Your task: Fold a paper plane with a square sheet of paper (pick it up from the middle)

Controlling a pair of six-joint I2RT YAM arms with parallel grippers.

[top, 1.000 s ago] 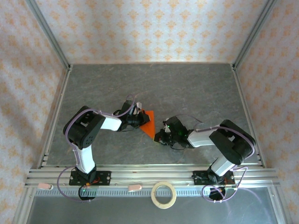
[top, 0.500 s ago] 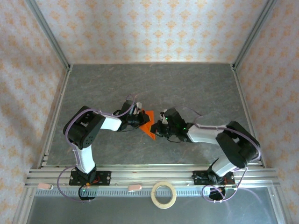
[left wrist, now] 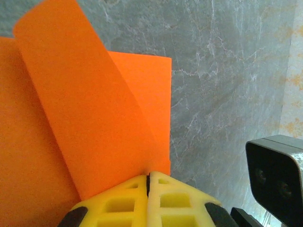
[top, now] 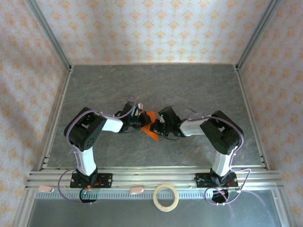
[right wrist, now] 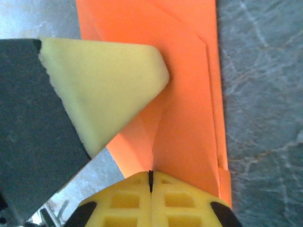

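Your paper plane [top: 150, 125] is a small, bright orange folded piece lying near the middle of the grey surface [top: 189, 90]. The left wrist view shows one flap curling up off its flat layers. The right wrist view shows overlapping folds with lengthwise creases.

The table [top: 189, 85] is lit brightly and evenly from overhead; only soft, short shadows are cast on it. Mild barrel distortion can be noticed at the top view's edges. In the wrist views the paper plane [left wrist: 57, 142] is rendered strongly saturated, its nearest parts seemingly slightly blurred.
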